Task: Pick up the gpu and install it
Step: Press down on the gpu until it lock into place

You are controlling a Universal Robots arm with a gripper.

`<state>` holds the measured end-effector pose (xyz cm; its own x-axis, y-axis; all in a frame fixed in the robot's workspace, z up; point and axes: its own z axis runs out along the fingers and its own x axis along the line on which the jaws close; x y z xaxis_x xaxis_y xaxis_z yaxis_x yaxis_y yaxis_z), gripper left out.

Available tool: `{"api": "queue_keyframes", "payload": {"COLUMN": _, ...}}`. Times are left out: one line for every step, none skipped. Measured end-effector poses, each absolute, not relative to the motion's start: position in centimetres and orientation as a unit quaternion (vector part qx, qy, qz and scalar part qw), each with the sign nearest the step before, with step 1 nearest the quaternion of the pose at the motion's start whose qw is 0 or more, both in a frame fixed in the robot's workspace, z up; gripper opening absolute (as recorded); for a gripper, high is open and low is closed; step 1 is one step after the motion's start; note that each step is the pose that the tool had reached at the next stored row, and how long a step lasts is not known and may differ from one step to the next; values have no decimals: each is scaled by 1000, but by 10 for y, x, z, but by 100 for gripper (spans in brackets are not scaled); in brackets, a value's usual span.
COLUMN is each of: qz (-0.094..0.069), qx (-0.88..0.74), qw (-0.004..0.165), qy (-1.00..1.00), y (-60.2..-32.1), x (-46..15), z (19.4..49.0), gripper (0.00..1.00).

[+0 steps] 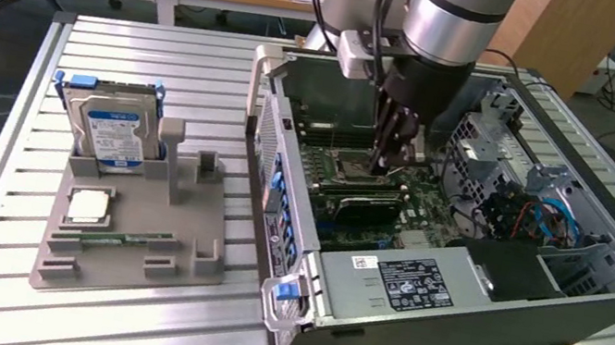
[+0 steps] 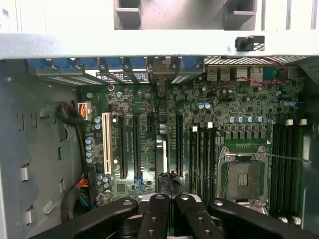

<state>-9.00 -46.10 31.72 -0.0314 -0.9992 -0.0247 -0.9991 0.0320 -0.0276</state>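
Hanging inside the open computer case [image 1: 469, 326], the gripper [image 1: 390, 166] points straight down at the motherboard [image 1: 422, 201], with its jaws drawn fully together. Nothing can be made out clamped between them. In the wrist view the gripper [image 2: 169, 198] sits at the near end of the gpu [image 2: 160, 154], which stands on edge among the long expansion slots and appears there as one thin pale strip. The card's long axis runs straight away from the jaws to the rear wall of the case, where its metal end bracket [image 2: 158, 74] lines up with the row of blue slot latches. The card therefore lies in line with the closed fingers, not across them, and their tips come in right over the end farthest from the bracket. Whether they actually touch its upper edge or hover just above it cannot be told. In the exterior view the gpu [image 1: 368, 203] is the dark low slab just below the fingertips, beside the CPU socket [image 1: 356, 167]. It looks placed in its slot; how fully it is seated is a judgement these views do not settle. The grey parts holder [image 1: 131, 256], well apart on the exterior view's left, carries the hard drive [image 1: 112, 132].
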Motion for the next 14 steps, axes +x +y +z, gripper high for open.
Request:
{"api": "queue_keyframes", "payload": {"qz": -1, "qx": -696, "qw": 18, "qy": 718, "y": -461, "x": -90, "z": 316, "gripper": 11}}
{"api": "queue_keyframes", "payload": {"qz": -1, "qx": -696, "qw": 18, "qy": 718, "y": -461, "x": -90, "z": 316, "gripper": 11}}
{"api": "queue_keyframes", "payload": {"qz": -1, "qx": -696, "qw": 18, "qy": 718, "y": -461, "x": -90, "z": 316, "gripper": 11}}
{"api": "queue_keyframes", "payload": {"qz": -1, "qx": -696, "qw": 18, "qy": 718, "y": -461, "x": -90, "z": 315, "gripper": 11}}
{"api": "queue_keyframes", "payload": {"qz": -1, "qx": -696, "qw": 19, "qy": 718, "y": -460, "x": -90, "z": 315, "gripper": 11}}
{"api": "queue_keyframes", "payload": {"qz": -1, "qx": -696, "qw": 18, "qy": 718, "y": -460, "x": -90, "z": 315, "gripper": 11}}
{"api": "queue_keyframes", "payload": {"qz": -1, "qx": -696, "qw": 19, "qy": 718, "y": -459, "x": -90, "z": 315, "gripper": 11}}
{"api": "queue_keyframes", "payload": {"qz": -1, "qx": -696, "qw": 18, "qy": 718, "y": -458, "x": -90, "z": 314, "gripper": 11}}
{"api": "queue_keyframes", "payload": {"qz": -1, "qx": -696, "qw": 18, "qy": 718, "y": -457, "x": -90, "z": 314, "gripper": 11}}
{"api": "queue_keyframes", "payload": {"qz": -1, "qx": -696, "qw": 19, "qy": 718, "y": -457, "x": -90, "z": 313, "gripper": 11}}
{"api": "queue_keyframes", "payload": {"qz": -1, "qx": -696, "qw": 19, "qy": 718, "y": -457, "x": -90, "z": 312, "gripper": 11}}
{"api": "queue_keyframes", "payload": {"qz": -1, "qx": -696, "qw": 19, "qy": 718, "y": -456, "x": -90, "z": 310, "gripper": 11}}
{"api": "queue_keyframes", "payload": {"qz": -1, "qx": -696, "qw": 18, "qy": 718, "y": -456, "x": -90, "z": 309, "gripper": 11}}
{"api": "queue_keyframes", "payload": {"qz": -1, "qx": -696, "qw": 18, "qy": 718, "y": -456, "x": -90, "z": 307, "gripper": 11}}
